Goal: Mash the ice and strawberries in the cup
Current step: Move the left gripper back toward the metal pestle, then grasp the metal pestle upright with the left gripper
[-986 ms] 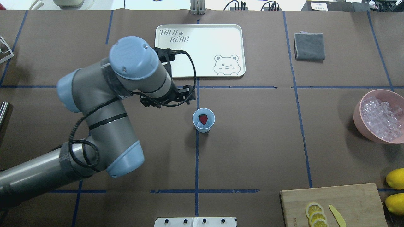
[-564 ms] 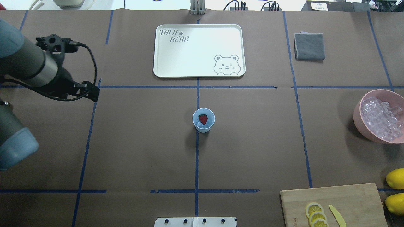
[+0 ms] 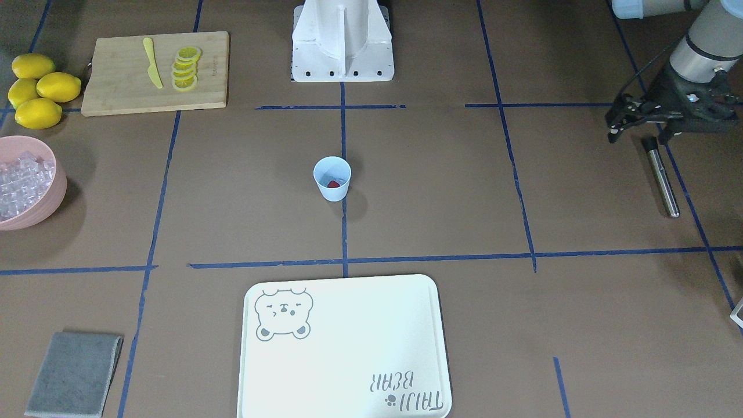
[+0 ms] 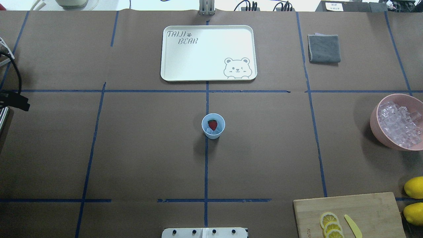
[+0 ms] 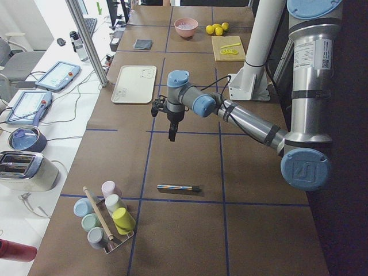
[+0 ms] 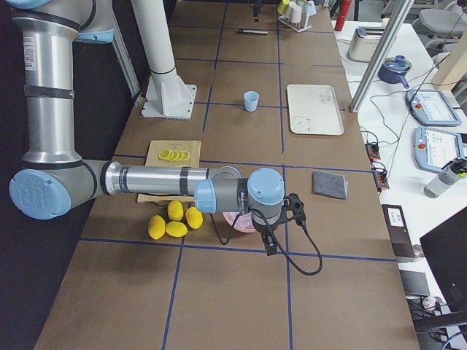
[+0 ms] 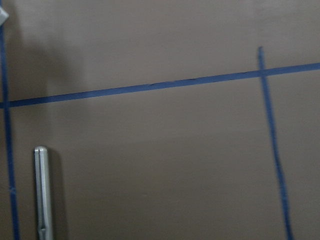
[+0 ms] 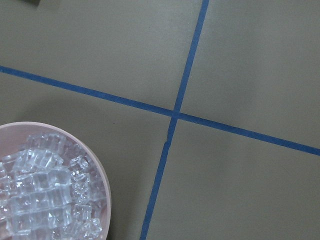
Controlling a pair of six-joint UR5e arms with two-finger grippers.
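**Left:** At the desk's left end, the left arm (image 3: 696,58) hangs over a steel rod (image 3: 662,177), presumably the masher. Its jaws are spread wide and hold nothing.

**Centre:** The cup (image 4: 224,125) stands upright on a blue tape line, well apart from both arms. The strawberry (image 4: 213,125) rests on the ice (image 4: 211,132) inside it.

**Far right:** The right arm (image 6: 160,179) hovers near the pink bowl (image 4: 373,120) of spare ice (image 4: 400,124). Its jaws are open. Only a side camera catches them, and its wrist camera shows just the bowl and the desk.

The cup looks thin and light, and is likely to skid or tip under a downward press. A steadying hold around its wall below the rim seems wise. The ice is hard and slick and may jump aside, while the soft berry should crush first. The rod is stiff, smooth and apt to roll, so a grip across the shaft near its upper end looks best.

The overhead camera gives the clearest look into the cup, but it crops the left arm to a sliver and misses the right arm entirely. The front camera shows the jaws' spread over the rod's end. The left side camera reveals that they hang well above the rod, not touching it.
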